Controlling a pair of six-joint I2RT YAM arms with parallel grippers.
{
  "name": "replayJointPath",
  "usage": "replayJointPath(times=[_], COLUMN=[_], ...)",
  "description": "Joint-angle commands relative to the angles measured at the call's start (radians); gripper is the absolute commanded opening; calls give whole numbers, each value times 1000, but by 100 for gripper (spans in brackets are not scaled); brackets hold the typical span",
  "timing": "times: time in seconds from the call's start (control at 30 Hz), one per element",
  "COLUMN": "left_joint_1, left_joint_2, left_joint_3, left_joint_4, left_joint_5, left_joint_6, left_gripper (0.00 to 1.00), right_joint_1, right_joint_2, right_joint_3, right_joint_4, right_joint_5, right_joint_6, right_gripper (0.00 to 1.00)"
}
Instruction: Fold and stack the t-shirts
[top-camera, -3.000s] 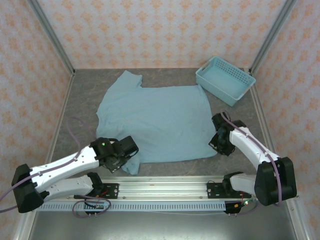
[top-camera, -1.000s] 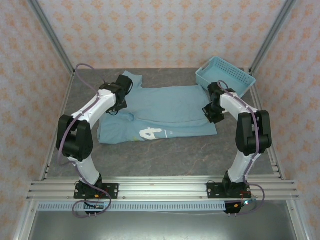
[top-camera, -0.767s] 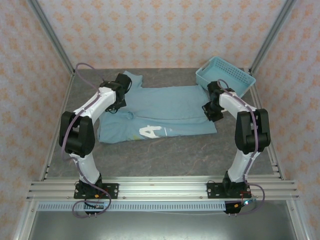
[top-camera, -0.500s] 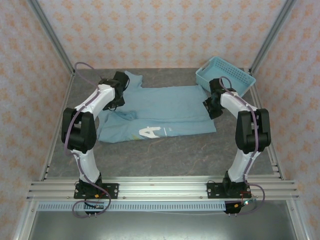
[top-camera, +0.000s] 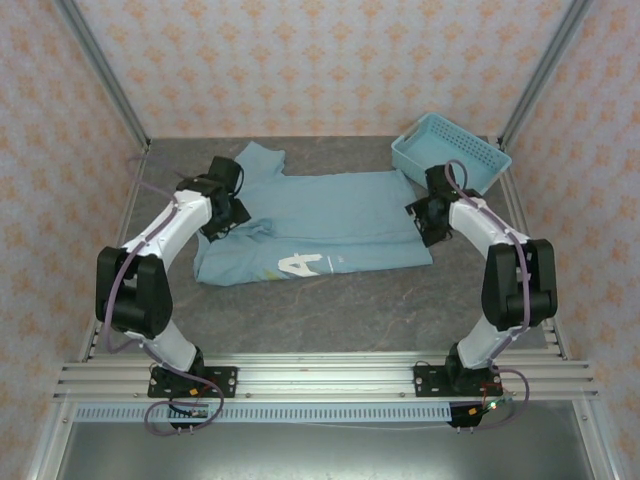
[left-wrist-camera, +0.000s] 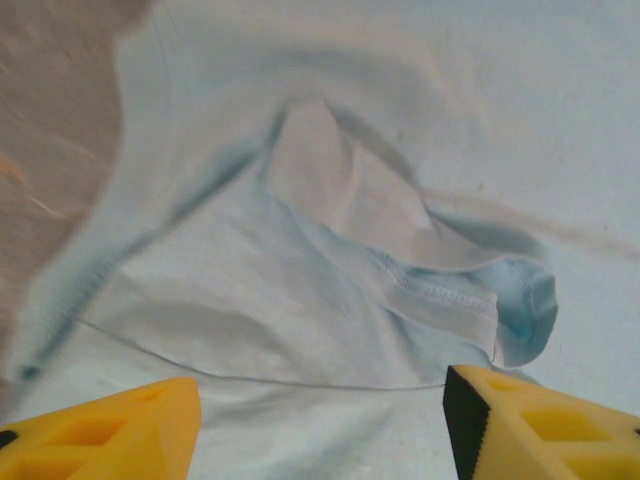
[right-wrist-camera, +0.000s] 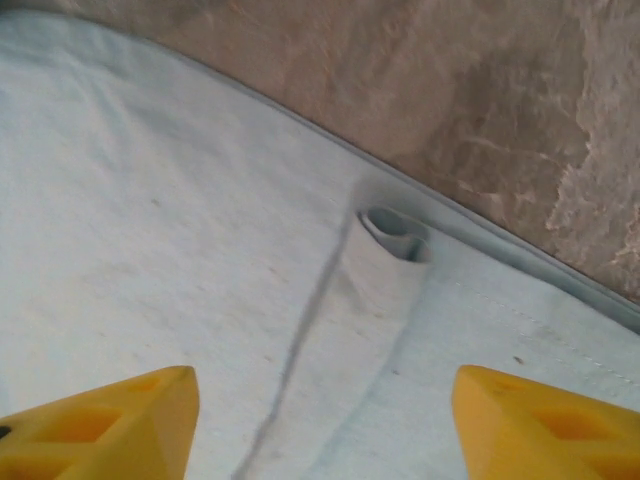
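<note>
t-shirt (top-camera: 330, 228) half-folded | left hand (left-wrist-camera: 320, 388) spread | right hand (right-wrist-camera: 325, 382) spread

- Top camera: high above the near edge, looking down over the whole bench (top-camera: 340, 310).
- Wrist cameras: close above the t-shirt (left-wrist-camera: 250, 320), which the top view shares.

One t-shirt (top-camera: 330, 220), one basket (top-camera: 442, 181) and one worktop (top-camera: 350, 310) are counted. Two arms are seen, the left arm (top-camera: 165, 235) and the right arm (top-camera: 490, 225), each fitted with one claw: left claw (left-wrist-camera: 320, 385), right claw (right-wrist-camera: 325, 375).
</note>
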Motion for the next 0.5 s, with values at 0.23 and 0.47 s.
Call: replayJointPath(times=[0.23, 0.47], left_joint_1=[49, 52], left_joint_2=[104, 183], left_joint_3=[-67, -6], left_joint_4=[216, 223], left_joint_5=[134, 129], left_joint_6=[-239, -248], left_gripper=[88, 88], right_joint_1=[15, 13], right_joint_2=[114, 156], right_joint_3=[14, 54], right_joint_4=[73, 85], right_joint_5=[-51, -38], right_joint_6=[20, 58], right_gripper=[77, 73])
